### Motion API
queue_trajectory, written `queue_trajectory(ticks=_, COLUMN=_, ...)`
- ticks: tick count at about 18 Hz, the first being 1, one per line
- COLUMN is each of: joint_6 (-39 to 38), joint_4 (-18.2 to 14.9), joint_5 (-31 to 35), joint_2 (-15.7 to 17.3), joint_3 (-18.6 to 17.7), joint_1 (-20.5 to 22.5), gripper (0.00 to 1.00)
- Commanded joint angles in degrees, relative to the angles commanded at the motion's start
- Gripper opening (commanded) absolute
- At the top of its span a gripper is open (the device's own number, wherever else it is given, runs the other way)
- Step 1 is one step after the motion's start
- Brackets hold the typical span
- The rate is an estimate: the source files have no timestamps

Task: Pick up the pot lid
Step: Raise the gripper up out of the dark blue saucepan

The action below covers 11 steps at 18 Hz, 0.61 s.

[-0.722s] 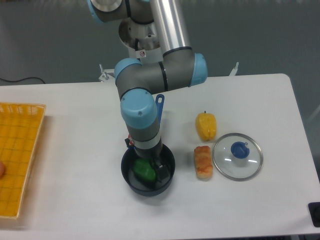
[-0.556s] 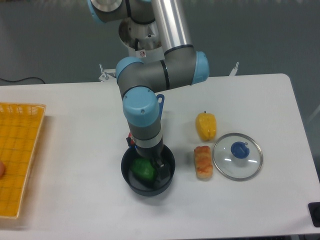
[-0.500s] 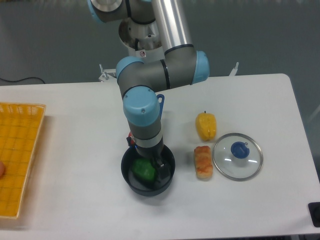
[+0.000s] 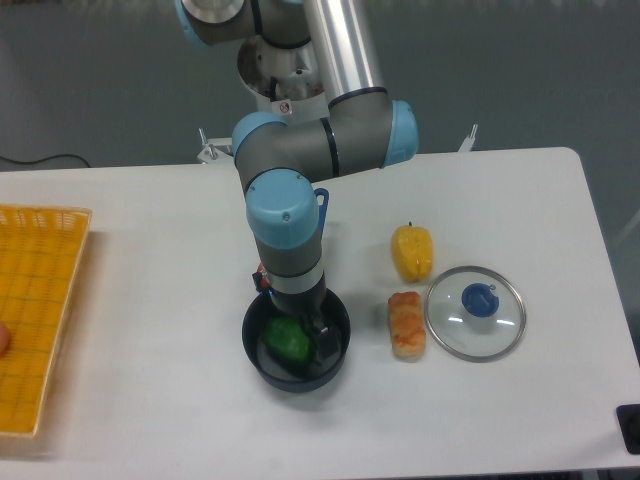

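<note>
The gripper [image 4: 293,314] has its fingers spread above the black bowl [image 4: 300,384]; the transparent pot lid [image 4: 463,337] lies beside the brown food item [image 4: 407,326]. Raise clear of the bowl, centre over the blue knob [image 4: 481,300], then descend vertically before closing.

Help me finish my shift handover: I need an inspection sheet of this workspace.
Surface: white table
Job's things: clear lid with blue knob, lying on the table; black pot nearer the picture's middle
Clutter: yellow item, brown item, orange crate; green object inside the pot
Pincer: open, at the pot, away from the lid
Cables: black cable, far left
Surroundings: dark background
</note>
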Motion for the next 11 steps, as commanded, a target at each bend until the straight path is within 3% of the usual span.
queue_trajectory(ticks=8, joint_6=-2.6, joint_4=0.3, joint_5=-5.9, joint_2=2.3, joint_3=0.9, joint_1=2.8, gripper=1.0)
queue_trajectory(ticks=11, joint_6=-2.3, joint_4=0.2, joint_5=-3.1, joint_2=2.3, joint_3=1.8, joint_1=2.8, gripper=1.0)
